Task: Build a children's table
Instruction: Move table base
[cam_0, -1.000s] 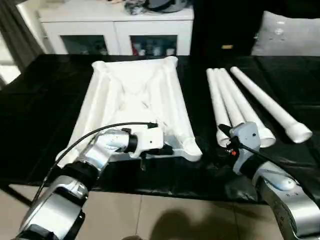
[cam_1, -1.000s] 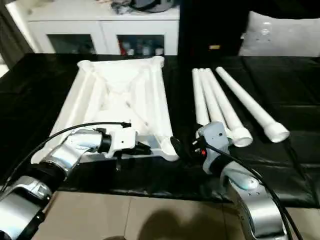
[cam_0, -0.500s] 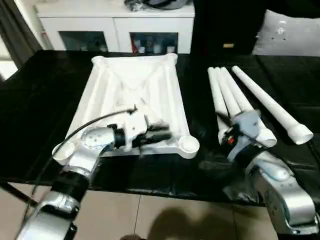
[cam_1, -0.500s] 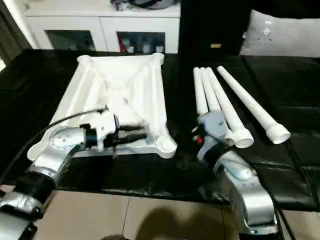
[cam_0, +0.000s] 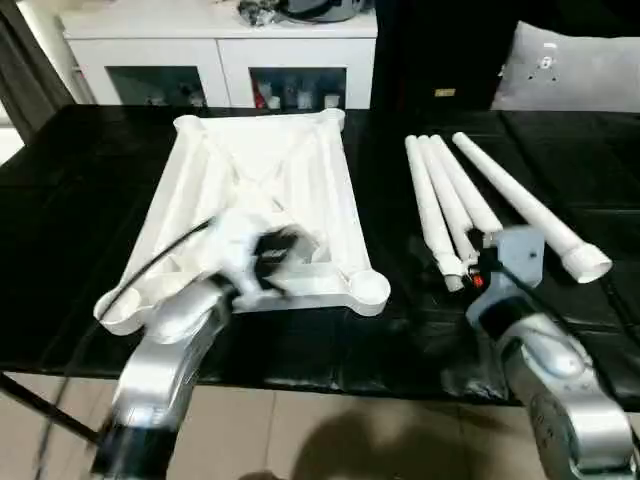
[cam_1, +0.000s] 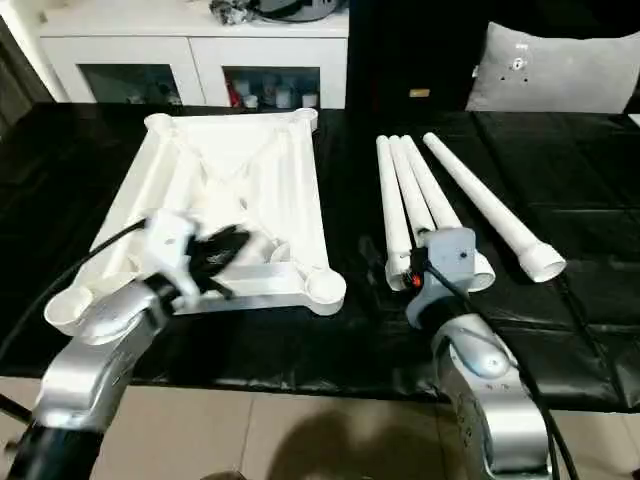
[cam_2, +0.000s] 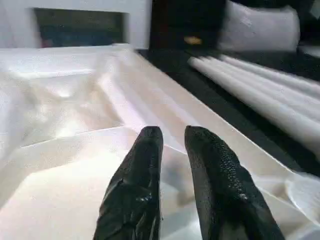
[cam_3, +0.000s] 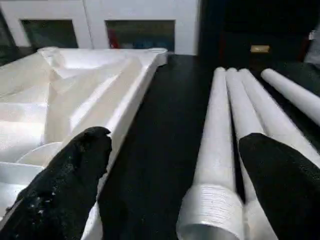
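Nearest the camera, two silver forearms reach forward over a black desk (cam_0: 60, 200). The left gripper (cam_2: 172, 137) hovers low over the near end of the upturned table top (cam_0: 262, 190); its two black fingers (cam_2: 137, 185) stand a narrow gap apart with nothing between them. The right gripper (cam_3: 175, 165) sits just behind the near ends of the legs (cam_0: 440, 205), its fingers spread wide and empty, with the threaded end of one leg lying in the gap between them.

The table top lies underside up on the left half of the desk, ribs and round corner sockets facing the ceiling. Its long axis runs from the near edge of the desk toward the far edge, tilting slightly rightward as it recedes. One open socket (cam_0: 368, 288) sits at the near right corner.

To the right, well apart from the top, four white legs lie flat. Three touch side by side; the fourth (cam_0: 530, 205) is splayed off to the right. All run near to far, with their wider ends toward the robot.

No leg is fitted yet, so the task looks to be at its start: picking up the first leg. The next move probably calls for the right fingers to close around a leg, lift it, stand it upright and bring its end to a corner socket.

Beyond the desk stands a white cabinet (cam_0: 215, 55).
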